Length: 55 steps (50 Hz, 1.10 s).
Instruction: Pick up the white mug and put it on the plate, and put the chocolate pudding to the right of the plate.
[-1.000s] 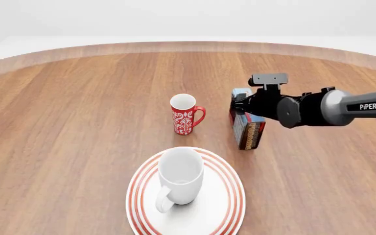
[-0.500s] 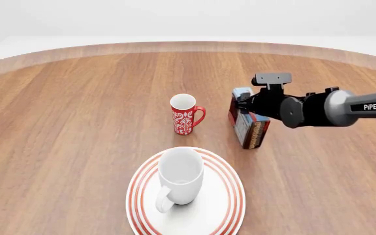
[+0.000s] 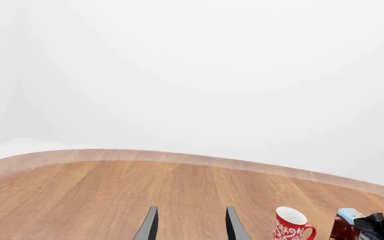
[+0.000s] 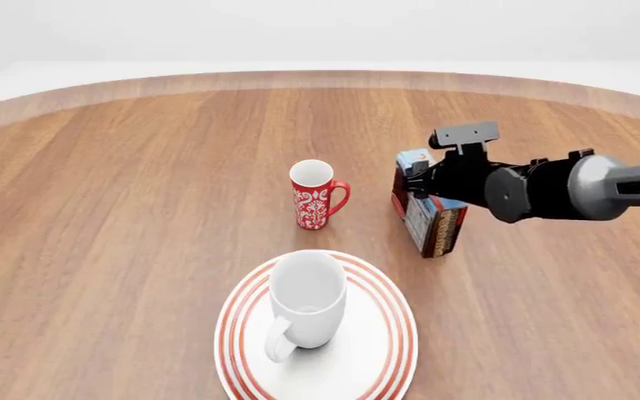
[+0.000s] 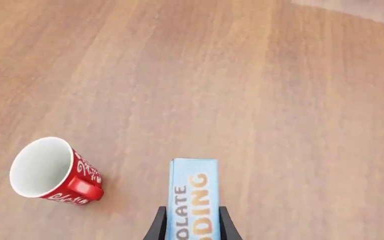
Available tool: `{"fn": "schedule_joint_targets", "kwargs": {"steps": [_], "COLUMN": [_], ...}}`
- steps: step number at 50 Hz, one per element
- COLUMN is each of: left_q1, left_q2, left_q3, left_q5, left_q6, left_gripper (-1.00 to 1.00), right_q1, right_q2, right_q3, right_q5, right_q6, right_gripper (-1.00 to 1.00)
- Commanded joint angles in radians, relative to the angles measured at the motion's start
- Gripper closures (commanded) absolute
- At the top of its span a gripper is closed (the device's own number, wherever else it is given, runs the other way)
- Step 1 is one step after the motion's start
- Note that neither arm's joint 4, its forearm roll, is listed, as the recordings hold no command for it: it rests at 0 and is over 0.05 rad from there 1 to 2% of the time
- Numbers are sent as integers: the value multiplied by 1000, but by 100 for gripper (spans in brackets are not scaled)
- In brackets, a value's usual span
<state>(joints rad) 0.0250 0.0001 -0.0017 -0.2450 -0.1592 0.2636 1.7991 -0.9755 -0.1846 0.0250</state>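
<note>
On the plate sits the white mug (upright). R gripper jaws pinch the chocolate pudding w/ red mug left of it; L gripper jaws spread.

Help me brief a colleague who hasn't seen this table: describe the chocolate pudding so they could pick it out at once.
Start from the ringed plate at the near edge of the wooden table; beyond it stands a red mug. Right of that mug is the chocolate pudding, with the right end effector closed on it. It is the only box here: light-blue lettered face, dark brown and red sides.
</note>
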Motion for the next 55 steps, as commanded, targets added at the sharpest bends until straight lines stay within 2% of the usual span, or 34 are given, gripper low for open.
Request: {"fn": "schedule_joint_targets", "kwargs": {"steps": [1,35,55], "left_q1": [-1,-3,-5], "left_q2": [0,0,0], "left_q3": [0,0,0], "left_q5": [-1,0,1], "left_q6": [-6,0,5], "left_gripper": [-100,-100,-100], "right_q1": [6,15,8], "right_q2": [-57,-235,-376], "right_q3": [10,122,197], "right_q5": [24,48,81], "right_q6": [27,60,54], "right_gripper": [100,100,100]}}
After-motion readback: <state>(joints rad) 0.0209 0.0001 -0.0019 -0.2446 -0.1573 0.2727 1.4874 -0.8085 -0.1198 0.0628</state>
